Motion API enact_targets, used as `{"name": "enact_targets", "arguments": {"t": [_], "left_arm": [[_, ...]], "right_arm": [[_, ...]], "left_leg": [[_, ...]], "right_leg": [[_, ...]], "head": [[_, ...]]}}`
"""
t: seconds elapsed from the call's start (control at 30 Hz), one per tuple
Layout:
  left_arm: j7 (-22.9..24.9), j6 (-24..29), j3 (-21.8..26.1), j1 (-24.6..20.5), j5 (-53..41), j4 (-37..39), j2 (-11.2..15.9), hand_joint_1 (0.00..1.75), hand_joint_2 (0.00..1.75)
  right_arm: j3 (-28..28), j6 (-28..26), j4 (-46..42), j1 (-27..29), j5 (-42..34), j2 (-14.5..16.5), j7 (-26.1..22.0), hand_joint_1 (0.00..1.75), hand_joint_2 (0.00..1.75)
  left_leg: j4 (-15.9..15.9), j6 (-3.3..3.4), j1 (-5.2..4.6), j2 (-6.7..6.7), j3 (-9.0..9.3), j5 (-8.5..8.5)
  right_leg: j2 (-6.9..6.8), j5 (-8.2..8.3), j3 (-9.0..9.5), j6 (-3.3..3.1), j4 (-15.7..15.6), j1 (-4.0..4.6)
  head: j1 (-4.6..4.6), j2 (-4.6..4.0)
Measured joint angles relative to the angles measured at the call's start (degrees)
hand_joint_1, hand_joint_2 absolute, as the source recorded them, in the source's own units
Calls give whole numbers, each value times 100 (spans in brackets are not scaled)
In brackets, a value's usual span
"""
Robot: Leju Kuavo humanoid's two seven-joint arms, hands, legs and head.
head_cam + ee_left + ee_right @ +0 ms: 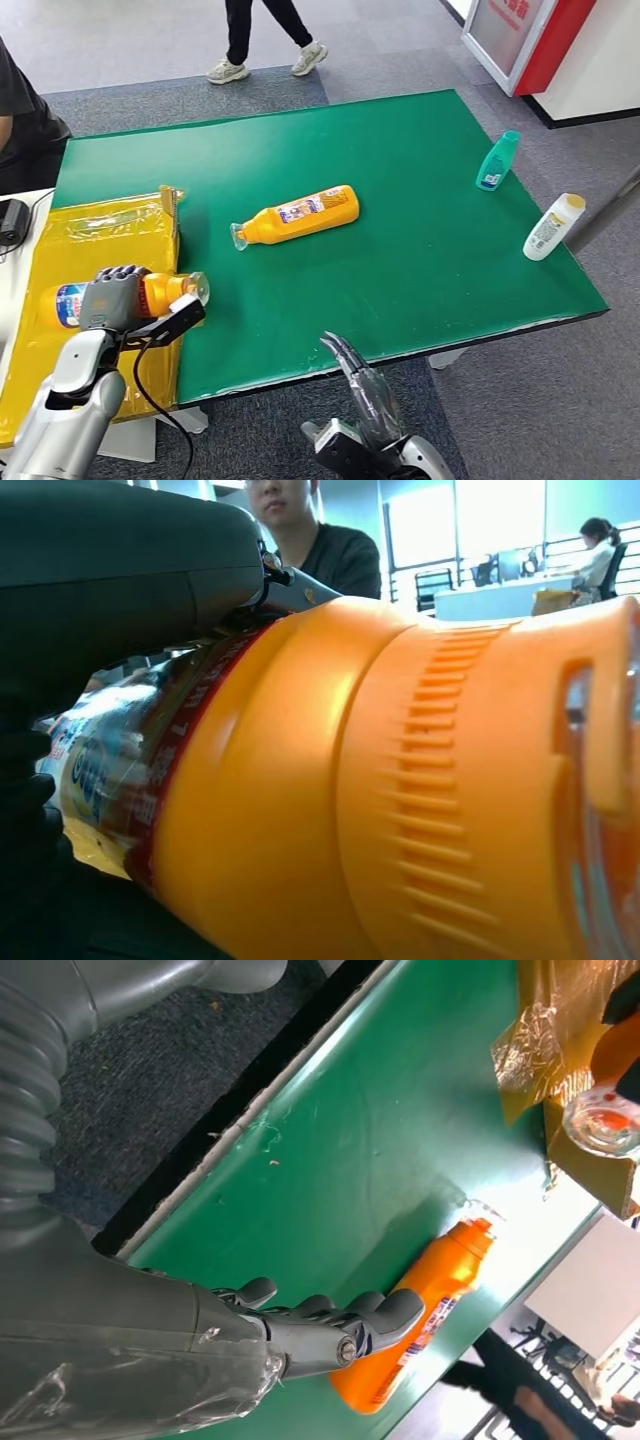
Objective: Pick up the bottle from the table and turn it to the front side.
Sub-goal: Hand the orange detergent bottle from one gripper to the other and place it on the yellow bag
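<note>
left hand [113, 297]: grips orange bottle [155, 295] lying sideways, clear cap toward the green table [423, 270], over yellow bag [45, 240] at table's left end
right hand [367, 390]: holds nothing, fingers apart, just off table's near edge
second orange bottle [302, 215]: lying mid-table
teal bottle [497, 161], white bottle [553, 227]: table's right side

The left hand [113, 298] is raised on a bent silver arm, its fingers wrapped around an orange bottle [162, 293]. The right hand [361, 385] is low, holding nothing, fingers loosely extended forward.
</note>
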Motion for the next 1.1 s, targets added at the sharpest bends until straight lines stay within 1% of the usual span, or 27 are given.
{"name": "enact_targets", "arguments": {"t": [0.03,0.07,0.1,0.17,0.2,0.23,0.27,0.3,0.4,0.43,0.7,0.97,1.1], "left_arm": [[7,-4,-4,-22,-3,47,-17,162,175],[14,-8,-7,-38,-4,84,-31,152,175],[25,-9,-12,-51,-4,120,-44,134,175],[57,-20,-26,-74,-7,187,-63,92,175],[76,-30,-34,-84,-10,219,-73,75,175],[97,-42,-42,-95,-16,255,-83,68,175],[116,-54,-47,-107,-22,291,-94,68,175],[132,-61,-52,-117,-27,326,-104,59,175],[160,-74,-70,-148,-31,412,-123,9,175],[167,-81,-75,-159,-31,437,-128,1,175],[381,-276,-78,-180,-100,553,-154,0,175],[440,-315,-74,-162,-62,555,-154,0,175],[366,-263,-26,-59,218,351,-154,0,175]], "right_arm": [[8,1,16,-8,-4,0,-1,0,175],[13,2,31,-12,-5,0,-1,0,175],[16,4,44,-13,-7,0,-1,0,175],[19,14,63,-15,-10,0,0,0,175],[21,20,70,-16,-12,0,1,0,175],[22,28,78,-17,-14,0,3,0,175],[25,34,87,-19,-16,0,4,0,175],[26,40,97,-21,-17,0,5,0,175],[37,48,116,-23,-18,0,5,0,175],[44,50,123,-27,-18,0,6,0,175],[58,91,145,-33,-56,0,34,0,175],[60,86,149,-14,-80,0,56,0,175],[58,38,146,27,-80,0,103,0,175]], "left_leg": [[0,0,0,0,0,0],[0,0,0,0,0,0],[0,0,0,0,0,0],[0,0,0,0,0,-1],[0,-1,0,0,0,-1],[0,-1,0,0,0,-1],[0,-1,0,0,0,-1],[0,-1,0,0,-1,-1],[0,-1,0,0,-1,-1],[0,0,0,0,-1,-1],[0,0,0,0,0,0],[0,0,0,0,0,0],[0,0,0,0,0,0]], "right_leg": [[0,0,0,0,0,0],[0,0,0,0,0,0],[0,0,0,0,0,0],[0,0,-1,0,0,0],[0,-1,-1,0,0,0],[0,-1,-1,0,0,0],[0,-1,-1,0,0,1],[0,-1,-1,-1,0,1],[0,-1,0,-1,0,1],[0,-1,0,-1,0,0],[0,-1,1,0,0,0],[0,-1,1,0,0,0],[0,-1,2,0,0,0]], "head": [[0,0],[0,0],[0,0],[0,0],[0,0],[0,0],[0,0],[0,0],[0,0],[0,0],[0,0],[0,0],[0,0]]}}
